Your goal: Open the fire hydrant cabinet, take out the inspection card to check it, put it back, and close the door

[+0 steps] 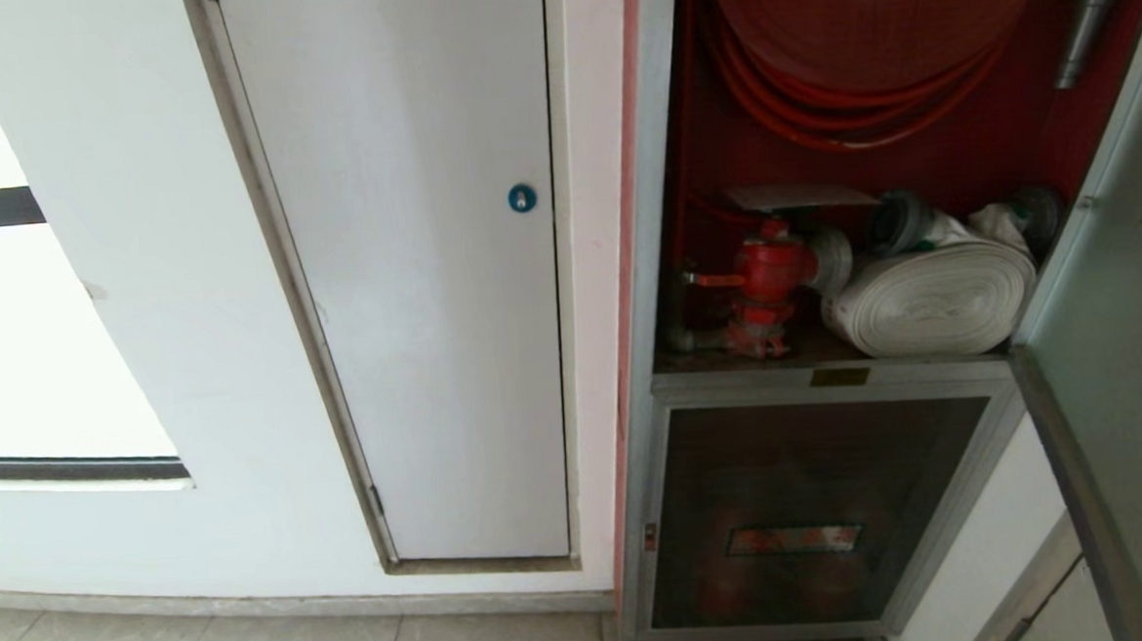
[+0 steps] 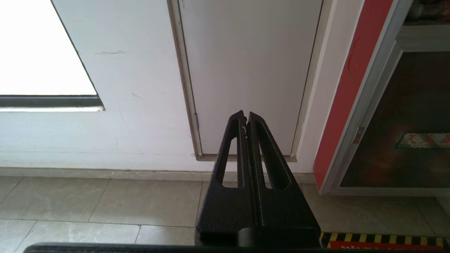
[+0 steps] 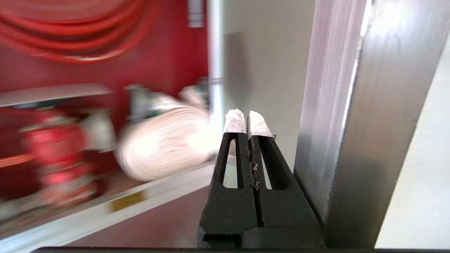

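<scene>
Door (image 1: 1118, 409) already swung open at right of fire hydrant cabinet (image 1: 833, 377); opening step done. Inspection card (image 1: 787, 197) lies flat above red valve (image 1: 769, 281), untouched; taking out, checking, returning and closing probably all remain. Right tool (image 3: 246, 119) pressed together, empty, beside door frame. Left tool (image 2: 245, 117) pressed together, parked low. Count: one card, one valve, one white rolled hose (image 1: 932, 302), one reel (image 1: 868, 12).

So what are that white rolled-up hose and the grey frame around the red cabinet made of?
The white rolled hose looks like woven fabric, matte: it lies in flat layered coils with soft edges. The grey cabinet frame seems to be brushed metal, probably aluminium: it has a dull silvery sheen with fine streaks, seen close up on the open door's edge. Neither can be confirmed by look alone.
</scene>
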Tool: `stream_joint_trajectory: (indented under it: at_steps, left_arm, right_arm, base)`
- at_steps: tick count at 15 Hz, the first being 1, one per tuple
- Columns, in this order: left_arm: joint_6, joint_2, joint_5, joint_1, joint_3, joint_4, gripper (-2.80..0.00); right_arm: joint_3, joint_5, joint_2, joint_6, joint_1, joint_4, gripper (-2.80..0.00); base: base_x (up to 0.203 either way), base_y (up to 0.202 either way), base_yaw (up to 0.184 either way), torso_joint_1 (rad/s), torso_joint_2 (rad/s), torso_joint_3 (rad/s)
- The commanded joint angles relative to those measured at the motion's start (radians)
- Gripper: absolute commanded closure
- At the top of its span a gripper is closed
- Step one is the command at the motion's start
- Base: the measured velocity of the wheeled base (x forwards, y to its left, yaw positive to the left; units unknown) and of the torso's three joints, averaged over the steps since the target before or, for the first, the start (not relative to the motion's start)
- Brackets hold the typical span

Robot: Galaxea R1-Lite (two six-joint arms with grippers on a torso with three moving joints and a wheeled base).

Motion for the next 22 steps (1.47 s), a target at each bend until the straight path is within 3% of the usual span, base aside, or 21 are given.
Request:
stream_joint_trajectory:
  at_steps: [1, 6, 11, 14, 17, 19, 22]
  left_arm:
    - [0.002, 0.0, 0.0, 0.0, 0.003, 0.0, 0.0]
    - [0.0, 0.0, 0.001, 0.0, 0.003, 0.0, 0.0]
    - [0.0, 0.0, 0.001, 0.0, 0.003, 0.0, 0.0]
    - [0.001, 0.0, 0.001, 0.0, 0.003, 0.0, 0.0]
    - [0.0, 0.0, 0.001, 0.0, 0.003, 0.0, 0.0]
    - [0.0, 0.0, 0.0, 0.0, 0.003, 0.0, 0.0]
    - [0.0, 0.0, 0.0, 0.0, 0.003, 0.0, 0.0]
  right_arm:
    - [0.003, 0.007, -0.006, -0.002, -0.071, -0.007, 0.0]
    - [-0.013, 0.012, -0.059, -0.002, -0.18, 0.099, 0.0]
    - [-0.023, 0.039, -0.106, -0.002, -0.352, 0.155, 0.0]
    - [-0.034, 0.038, -0.129, -0.001, -0.403, 0.191, 0.0]
    - [-0.061, 0.036, -0.123, 0.009, -0.505, 0.245, 0.0]
    - [-0.121, 0.047, -0.109, 0.1, -0.571, 0.394, 0.0]
    - [-0.178, 0.139, -0.094, 0.214, -0.698, 0.529, 0.0]
  base:
    - [0.0, 0.0, 0.0, 0.0, 0.0, 0.0]
    - [0.0, 0.0, 0.0, 0.0, 0.0, 0.0]
    - [0.0, 0.0, 0.0, 0.0, 0.0, 0.0]
    - [0.0, 0.0, 0.0, 0.0, 0.0, 0.0]
    - [0.0, 0.0, 0.0, 0.0, 0.0, 0.0]
    - [0.0, 0.0, 0.0, 0.0, 0.0, 0.0]
    - [0.0, 0.0, 0.0, 0.0, 0.0, 0.0]
